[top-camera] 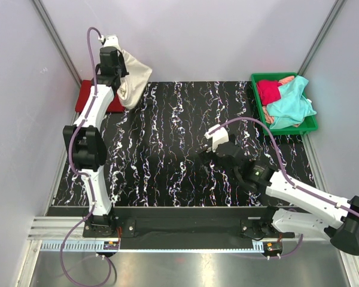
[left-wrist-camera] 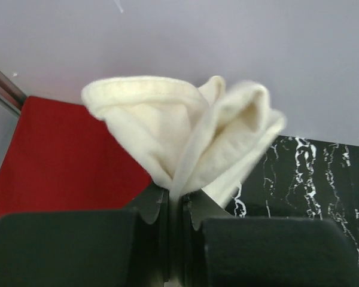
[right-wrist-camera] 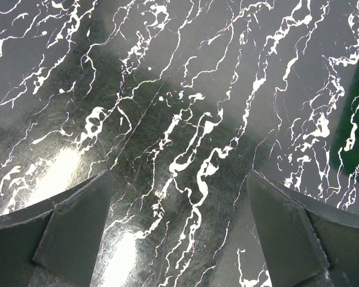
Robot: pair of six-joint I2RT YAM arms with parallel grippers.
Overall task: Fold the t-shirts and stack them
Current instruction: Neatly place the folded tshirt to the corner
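Shirt held up at the far left corner

From the top, the left gripper (top-camera: 119, 73) grasps the bunched cream-white t-shirt (top-camera: 136, 78) over the flat red t-shirt (top-camera: 85, 95). The crimson t-shirt (top-camera: 267, 91) and teal t-shirt (top-camera: 290, 105) lie in the green tray (top-camera: 285, 128).

At the left wrist, the jaws pinch cream cloth.

At the right wrist, the right gripper (right-wrist-camera: 179, 230) is spread wide above the marbled table (right-wrist-camera: 185, 89).

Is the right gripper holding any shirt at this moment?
No, the right gripper is open above the table and grips nothing.

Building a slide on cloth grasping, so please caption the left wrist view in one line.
Left hand shut on a bunched cream-white t-shirt, with the red t-shirt lying flat beyond.
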